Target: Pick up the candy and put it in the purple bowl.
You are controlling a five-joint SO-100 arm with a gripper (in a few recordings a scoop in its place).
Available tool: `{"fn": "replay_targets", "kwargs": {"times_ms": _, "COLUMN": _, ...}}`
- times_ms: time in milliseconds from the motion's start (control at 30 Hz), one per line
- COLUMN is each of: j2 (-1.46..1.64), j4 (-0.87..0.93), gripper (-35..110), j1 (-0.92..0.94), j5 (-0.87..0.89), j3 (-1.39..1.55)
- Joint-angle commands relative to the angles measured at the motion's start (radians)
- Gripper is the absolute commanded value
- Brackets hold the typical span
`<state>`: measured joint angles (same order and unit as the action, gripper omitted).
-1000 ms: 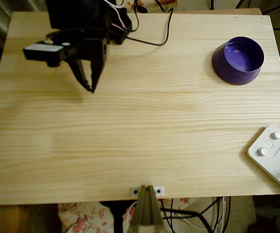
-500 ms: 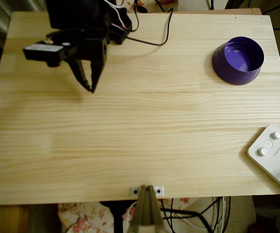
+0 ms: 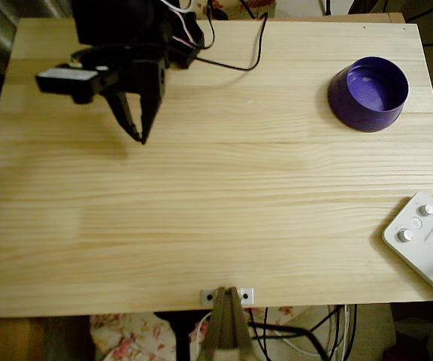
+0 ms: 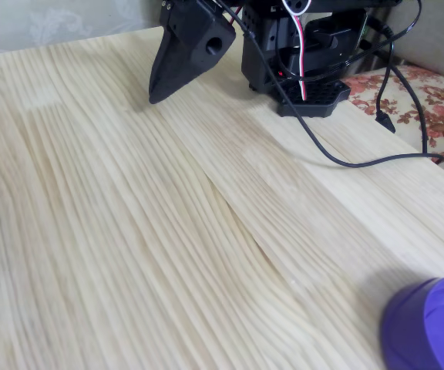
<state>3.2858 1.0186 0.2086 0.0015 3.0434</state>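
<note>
Near the upper left of the pale wooden table (image 3: 216, 218) in the overhead view, we saw the black gripper (image 3: 140, 135) poised with its two dark fingers (image 3: 149, 113) angled down and converging almost to a point. A thin wedge of wood grain showed between them higher up, while their tips were nearly together. We could make out nothing held between them. In the fixed view the gripper (image 4: 160, 94) appeared as a single dark wedge, its tip close above or on the boards; we could not tell whether it touched.

Far across the table, near the upper right corner in the overhead view, we found the purple bowl (image 3: 368, 94) standing upright, its glossy inside catching light, and we could see nothing lying in it. In the fixed view, part of the purple bowl (image 4: 430, 324) sat at the lower right corner, well apart from the gripper.

We could not find the candy on the boards, in the bowl or at the fingertips in either view.

At the lower right edge in the overhead view lay a white device with round knobs (image 3: 425, 241), partly cut off by the frame. A black cable (image 3: 239, 64) looped over the wood from the arm's base toward the table's back edge.
</note>
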Motion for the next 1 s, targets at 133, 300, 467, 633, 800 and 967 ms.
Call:
{"fn": "replay_targets", "kwargs": {"times_ms": 133, "j2": 0.014, "j4": -0.011, "gripper": -1, "j1": 0.008, "j5": 0.011, "j3": -0.018}}
{"fn": "replay_targets", "kwargs": {"times_ms": 300, "j2": 0.014, "j4": -0.011, "gripper": -1, "j1": 0.008, "j5": 0.011, "j3": -0.018}}
{"fn": "replay_targets", "kwargs": {"times_ms": 467, "j2": 0.014, "j4": -0.011, "gripper": -1, "j1": 0.008, "j5": 0.011, "j3": -0.018}}
{"fn": "replay_targets", "kwargs": {"times_ms": 633, "j2": 0.014, "j4": -0.011, "gripper": -1, "j1": 0.008, "j5": 0.011, "j3": -0.018}}
{"fn": "replay_targets", "kwargs": {"times_ms": 800, "j2": 0.014, "j4": -0.011, "gripper": -1, "j1": 0.008, "j5": 0.011, "j3": -0.018}}
{"fn": "replay_targets", "kwargs": {"times_ms": 967, "j2": 0.014, "j4": -0.011, "gripper": -1, "j1": 0.008, "j5": 0.011, "j3": -0.018}}
